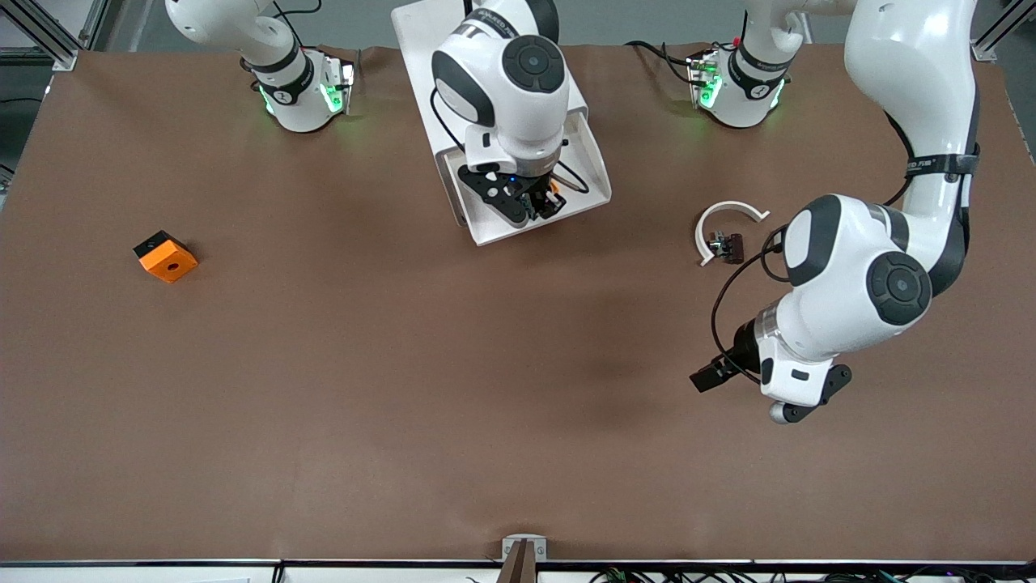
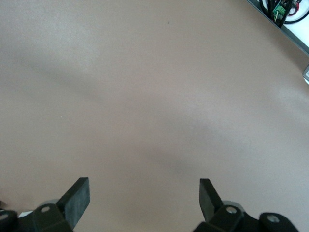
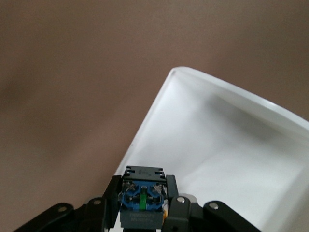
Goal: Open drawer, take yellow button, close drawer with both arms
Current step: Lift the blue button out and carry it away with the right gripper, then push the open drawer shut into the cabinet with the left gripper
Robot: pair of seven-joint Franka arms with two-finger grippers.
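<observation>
brown table [image 1: 405,389] | right gripper [image 1: 530,198] jaws clamp button [image 3: 143,198] over open drawer [image 1: 595,174] | left gripper [image 2: 144,198] jaws spread, waiting

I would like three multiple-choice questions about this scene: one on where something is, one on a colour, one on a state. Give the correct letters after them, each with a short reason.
1. What is the right gripper over?
A. the open white drawer
B. the orange block
C. the white ring

2. What colour is the base of the button in the right wrist view?
A. red
B. blue
C. yellow

3. How do the left gripper fingers stand?
A. shut on the button
B. shut on nothing
C. open, over bare table

Answers: 1 A, the front view shows it above the pulled-out tray. 2 B, the base between the fingers is bluish. 3 C, the left wrist view shows the fingers wide apart with nothing between.
</observation>
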